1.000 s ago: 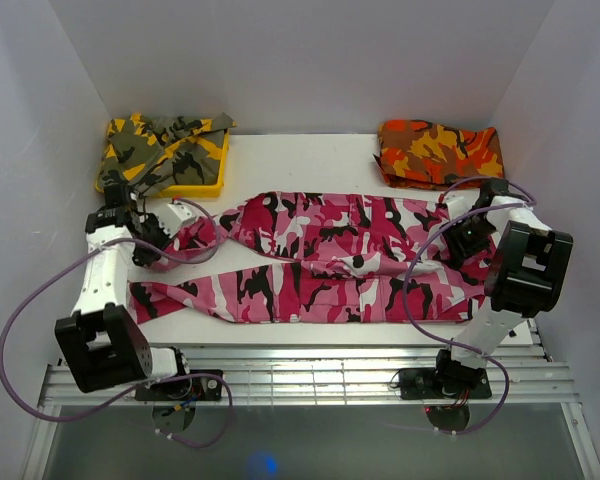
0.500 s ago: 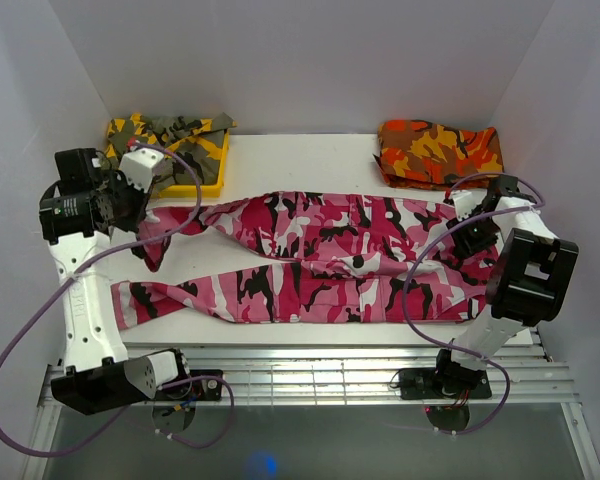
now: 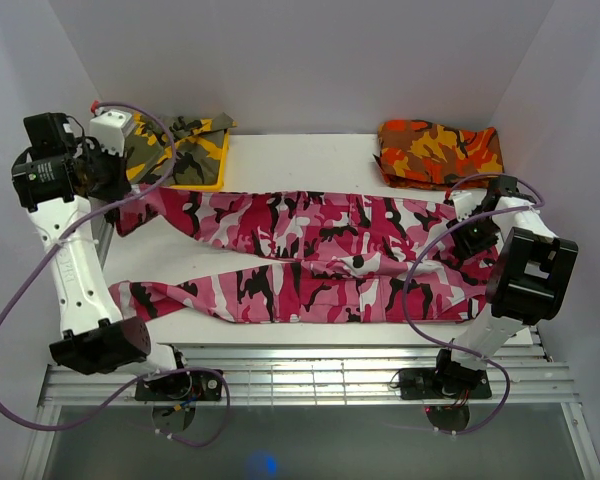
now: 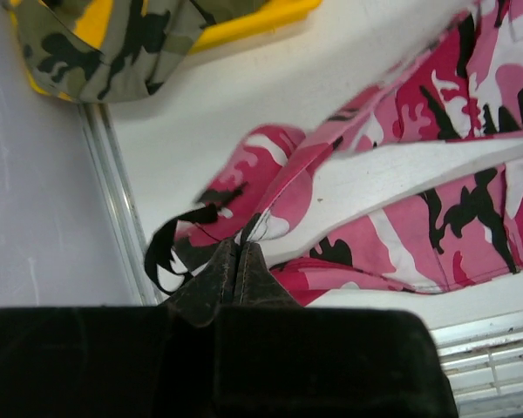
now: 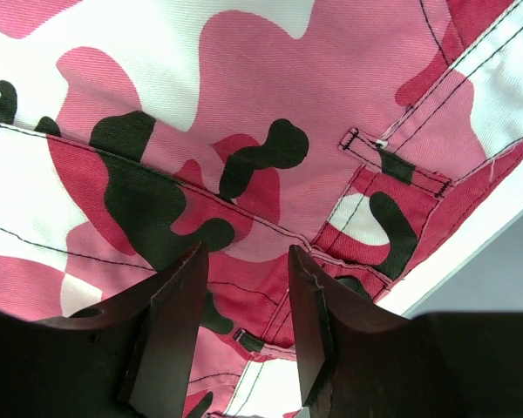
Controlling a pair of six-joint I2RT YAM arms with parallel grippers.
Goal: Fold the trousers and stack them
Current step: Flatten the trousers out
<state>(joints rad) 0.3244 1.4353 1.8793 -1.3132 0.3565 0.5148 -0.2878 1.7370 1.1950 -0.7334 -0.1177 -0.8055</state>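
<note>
The pink, white and black camouflage trousers (image 3: pixel 320 250) lie spread across the white table, waist at the right, both legs running left. My left gripper (image 3: pixel 115 185) is shut on the hem of the far leg and holds it raised at the table's far left edge; in the left wrist view the closed gripper (image 4: pixel 236 248) pinches the cloth (image 4: pixel 270 187). My right gripper (image 3: pixel 472 232) is open and rests low over the waistband; in the right wrist view its gripper (image 5: pixel 244 270) straddles the belt-loop area of the trousers (image 5: pixel 244 131).
A yellow tray (image 3: pixel 202 175) with a yellow-olive camouflage garment (image 3: pixel 170 145) stands at the back left, next to my left gripper. A folded orange-red camouflage garment (image 3: pixel 440 150) lies at the back right. A metal grille (image 3: pixel 300 375) runs along the near edge.
My left arm has lifted and swung back and left, drawing the far trouser leg out straight toward the table's left edge. The right gripper has stayed over the waistband.
</note>
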